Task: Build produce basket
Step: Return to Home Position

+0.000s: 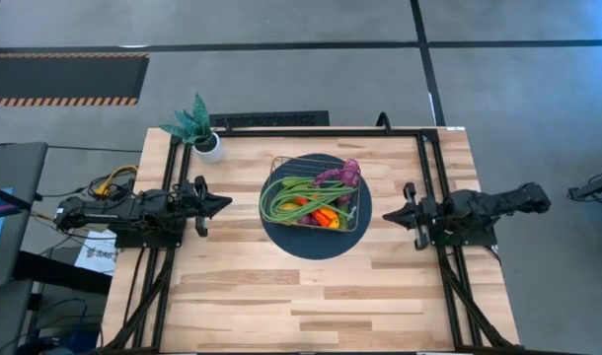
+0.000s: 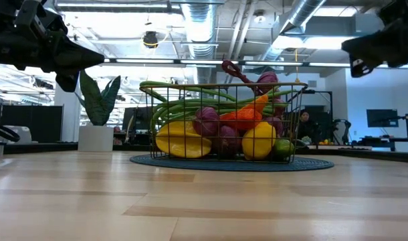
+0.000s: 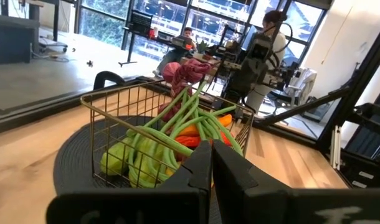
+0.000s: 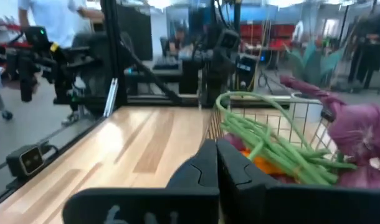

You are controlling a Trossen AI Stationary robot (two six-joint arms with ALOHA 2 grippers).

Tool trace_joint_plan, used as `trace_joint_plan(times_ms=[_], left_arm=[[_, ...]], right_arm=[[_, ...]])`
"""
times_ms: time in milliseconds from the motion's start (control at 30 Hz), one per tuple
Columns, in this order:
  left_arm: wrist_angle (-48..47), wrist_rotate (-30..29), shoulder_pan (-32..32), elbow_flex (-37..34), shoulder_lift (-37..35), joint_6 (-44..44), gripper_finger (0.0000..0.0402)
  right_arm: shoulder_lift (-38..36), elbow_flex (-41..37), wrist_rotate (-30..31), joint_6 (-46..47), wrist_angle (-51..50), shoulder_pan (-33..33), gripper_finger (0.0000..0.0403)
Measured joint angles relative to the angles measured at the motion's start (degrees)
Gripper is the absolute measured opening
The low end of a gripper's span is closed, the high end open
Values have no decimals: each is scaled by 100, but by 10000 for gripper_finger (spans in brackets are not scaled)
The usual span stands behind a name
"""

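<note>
The wire basket [image 1: 278, 168] stands on a dark blue round mat [image 1: 316, 244] in the middle of the table. It holds the produce: long green beans [image 1: 286, 197], a purple grape string [image 1: 342, 176], orange and red peppers [image 1: 326, 215], and in the low view a yellow lemon [image 2: 259, 142] and purple pieces [image 2: 207, 120]. My left gripper [image 1: 229, 204] is shut and empty, left of the basket, above the table. My right gripper [image 1: 385, 215] is shut and empty, right of the basket. Both fingertip pairs show closed in the wrist views [image 3: 212, 155] [image 4: 216, 152].
A spiky green plant in a white pot [image 1: 204, 138] stands at the table's far left corner. Black frame rails [image 1: 429, 177] run along the left and right sides. Bare wood [image 1: 311, 306] lies between the basket and the near edge. People show in the room beyond.
</note>
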Motion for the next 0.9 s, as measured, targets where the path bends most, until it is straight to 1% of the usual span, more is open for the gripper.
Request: trace_joint_plan(times_ms=[67, 200, 367, 567, 700, 900], left_arm=[[0, 0, 0, 0, 0, -44, 0], [0, 2, 0, 0, 2, -2, 0], [0, 9, 0, 0, 2, 14, 0], [0, 9, 0, 0, 2, 528, 0], [0, 7, 0, 0, 2, 829, 0], [0, 7, 0, 0, 2, 697, 0]], right_arm=[[3, -313, -8, -44, 499, -40, 3], [28, -326, -127, 86, 474, -209, 3], [1, -328, -318, -199, 536, -423, 3], [11, -332, -828, 244, 315, -666, 3], [16, -333, -846, 392, 295, -837, 3], [16, -333, -830, 704, 286, -1244, 17]])
